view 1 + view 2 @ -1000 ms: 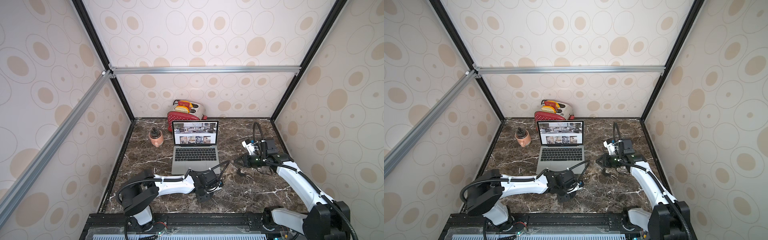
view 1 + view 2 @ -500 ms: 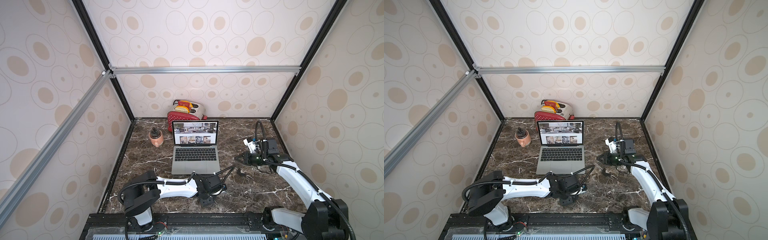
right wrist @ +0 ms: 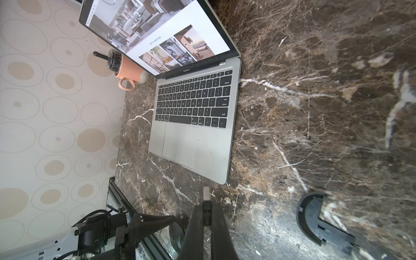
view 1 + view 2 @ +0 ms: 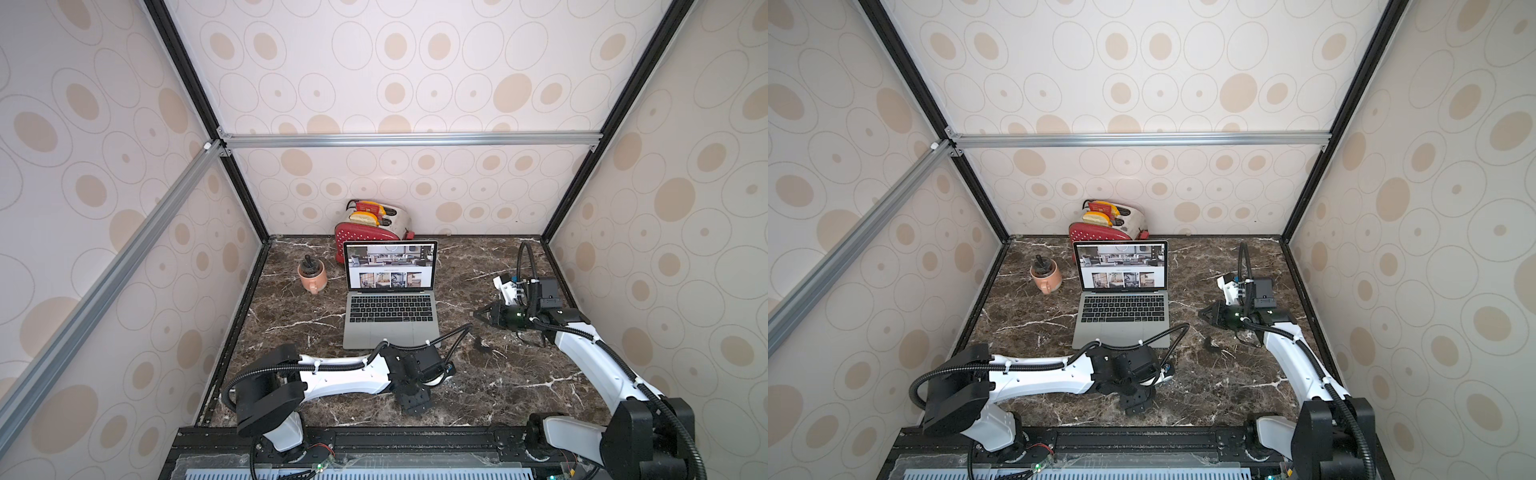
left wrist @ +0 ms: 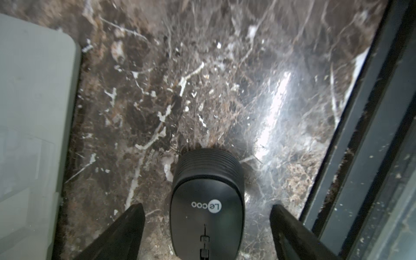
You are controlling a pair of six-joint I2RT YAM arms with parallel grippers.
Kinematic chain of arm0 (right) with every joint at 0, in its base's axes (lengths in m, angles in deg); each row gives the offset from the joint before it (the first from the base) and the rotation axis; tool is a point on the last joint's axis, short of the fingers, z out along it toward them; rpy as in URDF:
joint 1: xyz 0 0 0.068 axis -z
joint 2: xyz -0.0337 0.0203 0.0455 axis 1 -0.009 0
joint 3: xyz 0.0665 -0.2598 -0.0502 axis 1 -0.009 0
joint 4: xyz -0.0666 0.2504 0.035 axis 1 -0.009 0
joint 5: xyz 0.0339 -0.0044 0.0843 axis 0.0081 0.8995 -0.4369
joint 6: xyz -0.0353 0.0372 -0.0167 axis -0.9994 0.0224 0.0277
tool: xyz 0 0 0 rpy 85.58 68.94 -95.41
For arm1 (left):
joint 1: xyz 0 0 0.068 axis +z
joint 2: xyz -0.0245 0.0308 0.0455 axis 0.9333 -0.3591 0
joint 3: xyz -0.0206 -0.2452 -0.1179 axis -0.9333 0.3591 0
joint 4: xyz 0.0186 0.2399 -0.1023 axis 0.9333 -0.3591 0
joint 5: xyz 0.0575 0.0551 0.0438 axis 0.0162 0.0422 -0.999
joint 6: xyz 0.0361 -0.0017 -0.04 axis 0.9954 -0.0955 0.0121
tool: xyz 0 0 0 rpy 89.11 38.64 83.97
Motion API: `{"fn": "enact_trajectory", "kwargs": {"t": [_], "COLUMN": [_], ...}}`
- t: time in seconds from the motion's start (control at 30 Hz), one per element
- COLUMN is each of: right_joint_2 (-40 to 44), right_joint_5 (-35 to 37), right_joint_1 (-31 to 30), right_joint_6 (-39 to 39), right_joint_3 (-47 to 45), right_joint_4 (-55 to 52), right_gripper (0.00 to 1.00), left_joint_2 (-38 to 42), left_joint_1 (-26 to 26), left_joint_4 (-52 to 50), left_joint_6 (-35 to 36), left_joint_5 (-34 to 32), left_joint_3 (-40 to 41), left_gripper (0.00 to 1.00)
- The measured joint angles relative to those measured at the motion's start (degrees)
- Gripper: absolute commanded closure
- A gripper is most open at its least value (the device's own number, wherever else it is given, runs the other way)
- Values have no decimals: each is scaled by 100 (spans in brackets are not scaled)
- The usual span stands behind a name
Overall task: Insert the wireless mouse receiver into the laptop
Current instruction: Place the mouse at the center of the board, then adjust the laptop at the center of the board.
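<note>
Dark brown marble tabletop (image 4: 519, 386) in a booth of cream walls (image 4: 395, 83) patterned with beige ovals, braced by aluminium rails (image 4: 407, 139)

I count one open laptop (image 4: 390, 316) mid-table with its screen lit, one peach mug (image 4: 311, 278) left of it, one red toaster (image 4: 374, 226) behind it by the far wall, one black mouse (image 5: 207, 209) and one curved black cover (image 3: 315, 222) on the marble; my left gripper (image 5: 206, 206) stands wide open astride the mouse without touching it, my right gripper (image 3: 207, 207) is clamped on the one receiver (image 3: 206, 194), held right of the laptop, clear of its edge
</note>
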Motion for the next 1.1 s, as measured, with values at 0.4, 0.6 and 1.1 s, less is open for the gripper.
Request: {"fn": "enact_trajectory", "kwargs": {"t": [0.4,0.6,1.1], "right_joint_2": [269,264,-129], "right_joint_5": [269,227,-245], "right_joint_1": [470,769,1274], "right_joint_6": [177,363,728], "right_joint_3": [-223,-374,-717], "right_joint_4": [424,739,1528], "right_gripper": [100,100,100], "left_joint_2": [-704,-2061,-3543], "left_joint_1": [568,708,925], "left_joint_4": [-125,-918,-2387], "left_joint_6": [-820,-1233,-2159], "left_joint_5": [-892,-1635,-2304], "left_joint_3": [-1779,-3248,-4811], "left_gripper": [1,1,1]}}
